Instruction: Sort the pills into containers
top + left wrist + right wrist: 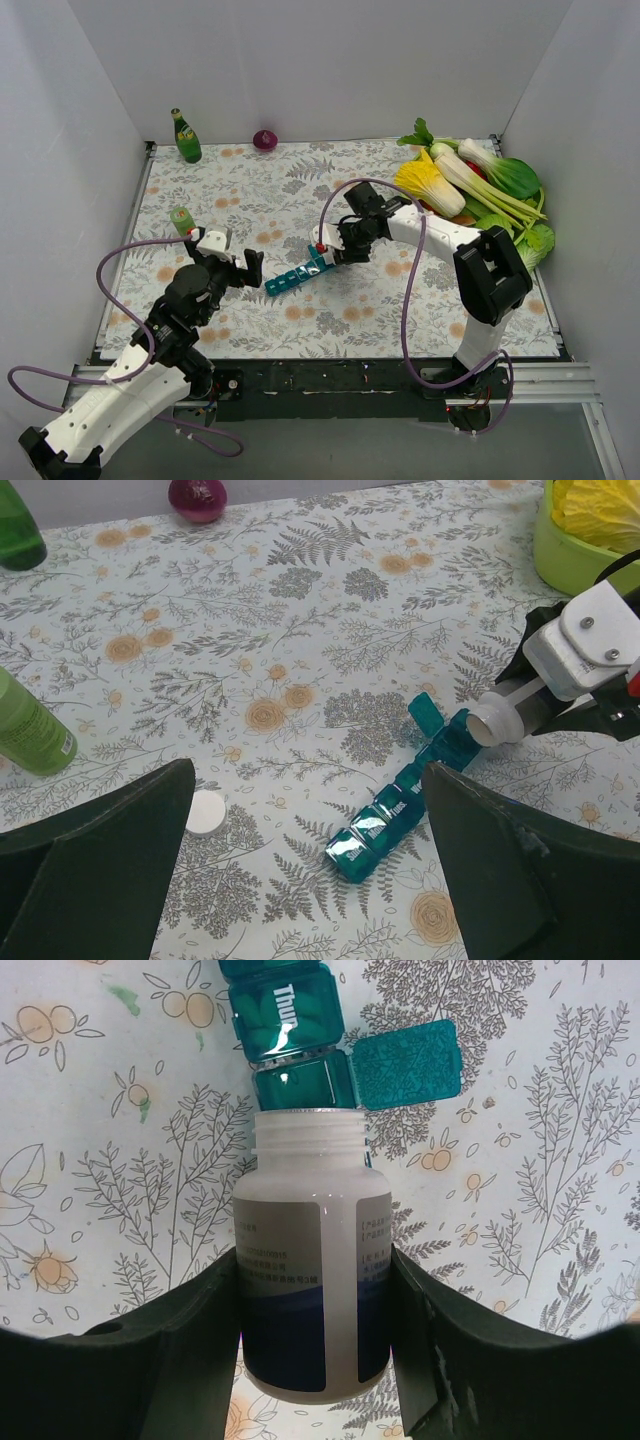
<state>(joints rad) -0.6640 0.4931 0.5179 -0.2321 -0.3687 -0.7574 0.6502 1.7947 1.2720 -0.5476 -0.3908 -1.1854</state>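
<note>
The teal pill-organiser strip [293, 276] lies slanted on the flowered cloth and also shows in the left wrist view [385, 820]. One compartment lid [405, 1065] stands open. My right gripper [312, 1290] is shut on a white pill bottle [310, 1180] with a blue label and no cap. The bottle is tipped with its mouth right at the open compartment [300, 1085]. Pale shapes show through the "Thu" lid [280, 1015]. My left gripper [310, 880] is open and empty, well above the cloth. No loose pills show.
A white bottle cap [205, 812] lies on the cloth left of the strip. A small green can [182, 220] stands by the left arm. A green glass bottle [186, 137] and a purple onion [265, 139] stand at the back. Vegetables [480, 185] fill the right back corner.
</note>
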